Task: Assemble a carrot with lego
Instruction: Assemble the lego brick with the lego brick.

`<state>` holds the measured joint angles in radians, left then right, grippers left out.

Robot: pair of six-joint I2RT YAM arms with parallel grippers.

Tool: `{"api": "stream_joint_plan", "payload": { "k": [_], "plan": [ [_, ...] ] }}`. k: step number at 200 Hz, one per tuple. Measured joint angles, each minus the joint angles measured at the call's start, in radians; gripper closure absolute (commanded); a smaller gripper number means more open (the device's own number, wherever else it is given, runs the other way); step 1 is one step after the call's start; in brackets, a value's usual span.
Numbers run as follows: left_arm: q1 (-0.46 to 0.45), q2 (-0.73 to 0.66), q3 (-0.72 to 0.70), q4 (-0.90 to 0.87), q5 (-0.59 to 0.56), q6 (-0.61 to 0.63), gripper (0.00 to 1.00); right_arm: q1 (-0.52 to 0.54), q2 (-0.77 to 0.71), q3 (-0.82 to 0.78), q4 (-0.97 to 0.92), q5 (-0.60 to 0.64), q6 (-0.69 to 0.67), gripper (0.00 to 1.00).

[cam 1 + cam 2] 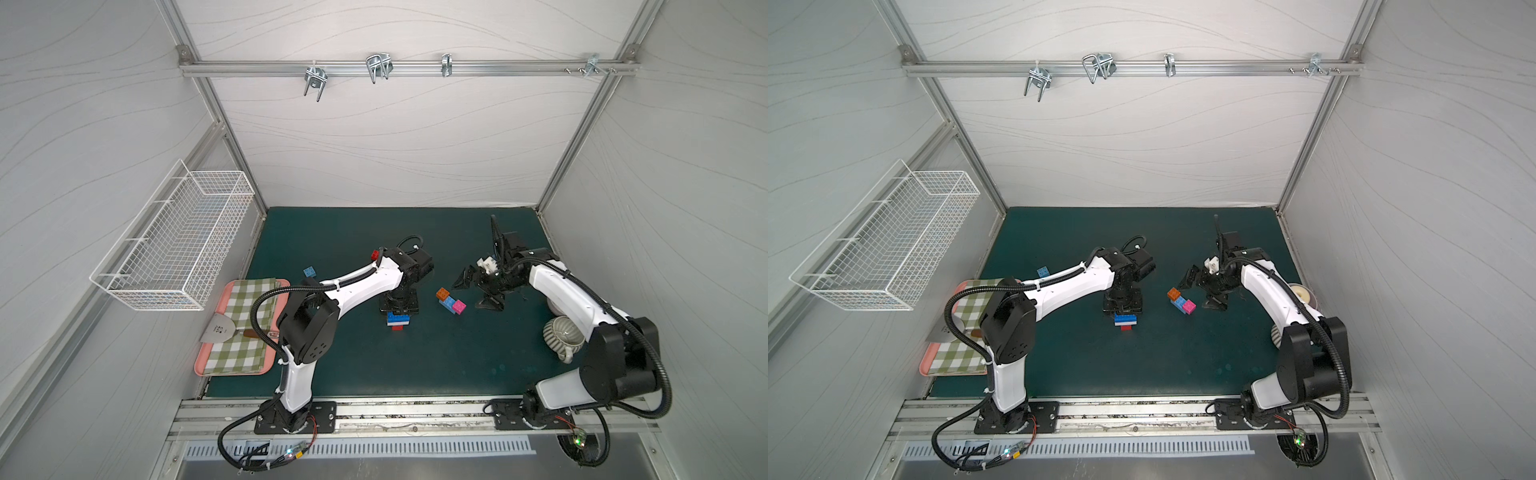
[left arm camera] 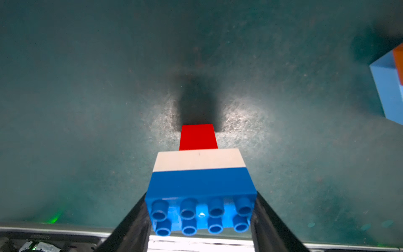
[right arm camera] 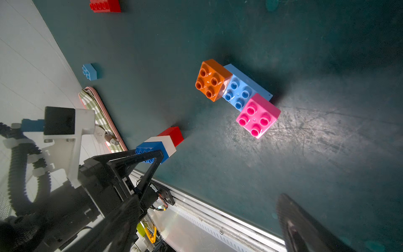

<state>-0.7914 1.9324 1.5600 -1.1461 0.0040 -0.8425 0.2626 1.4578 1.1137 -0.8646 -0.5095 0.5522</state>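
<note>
Clenching the wide blue end of a tapering three-layer stack of studded plastic bricks (image 1: 398,322), the left hand (image 2: 200,215) holds it near the middle of the dark green bench (image 1: 415,365): one narrow red tip pointing down, one white layer, one blue layer with eight studs. Three joined bricks (image 1: 451,301), orange, light blue and pink, lie near it, the released right hand (image 1: 478,293) just beside them. Two loose bricks lie apart: one small light blue brick (image 1: 309,272), one red brick (image 3: 104,6).

My smooth, glossy plastic stack of red, white and blue bricks (image 2: 200,174) shines; the dark green mat (image 2: 87,87) looks matt, grainy.
</note>
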Motion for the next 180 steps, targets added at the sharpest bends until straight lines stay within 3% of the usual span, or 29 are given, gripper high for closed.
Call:
{"api": "stream_joint_plan", "payload": {
  "k": [180],
  "plan": [
    [0.01, -0.08, -0.116, 0.054, -0.014, -0.03, 0.18, -0.003, 0.0, 0.002, -0.002, 0.005, 0.0, 0.01]
  ]
}}
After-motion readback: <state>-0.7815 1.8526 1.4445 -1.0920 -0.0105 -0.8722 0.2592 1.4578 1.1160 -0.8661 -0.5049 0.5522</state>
